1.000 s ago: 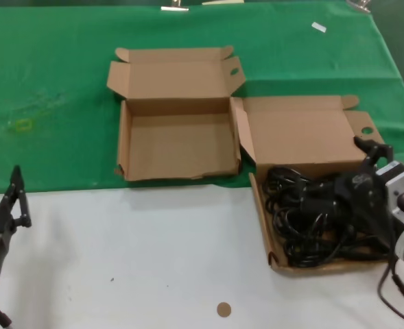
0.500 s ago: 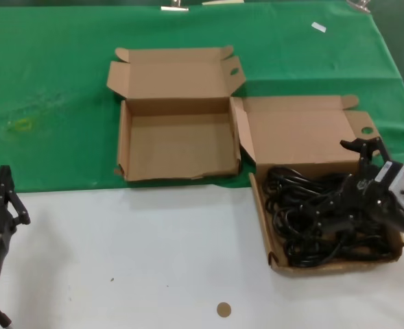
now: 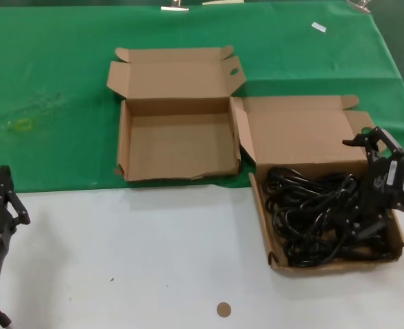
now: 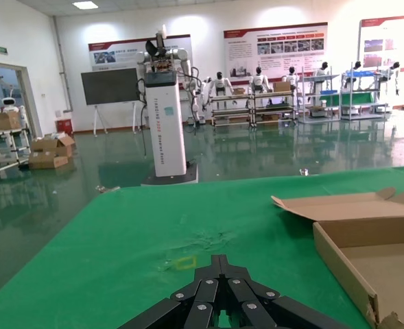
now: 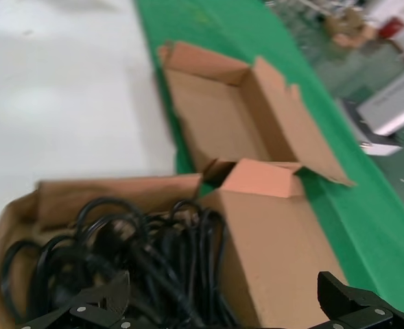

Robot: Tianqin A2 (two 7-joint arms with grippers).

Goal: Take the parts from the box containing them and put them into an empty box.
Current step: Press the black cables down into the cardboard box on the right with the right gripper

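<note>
Green cloth (image 3: 51, 82) (white table (image 3: 133, 260) beneath)

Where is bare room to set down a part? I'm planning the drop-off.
The empty box has a bare floor. White tabletop lies open between the left gripper and the cable-filled box. That box is crowded: black cables, right gripper above.

We hold our right pincer (image 3: 370, 179) low at the far right with its fingers (image 5: 95, 301) spread wide apart, while our left pincer (image 3: 1, 195) waits at the left edge, fingers pressed together.
</note>
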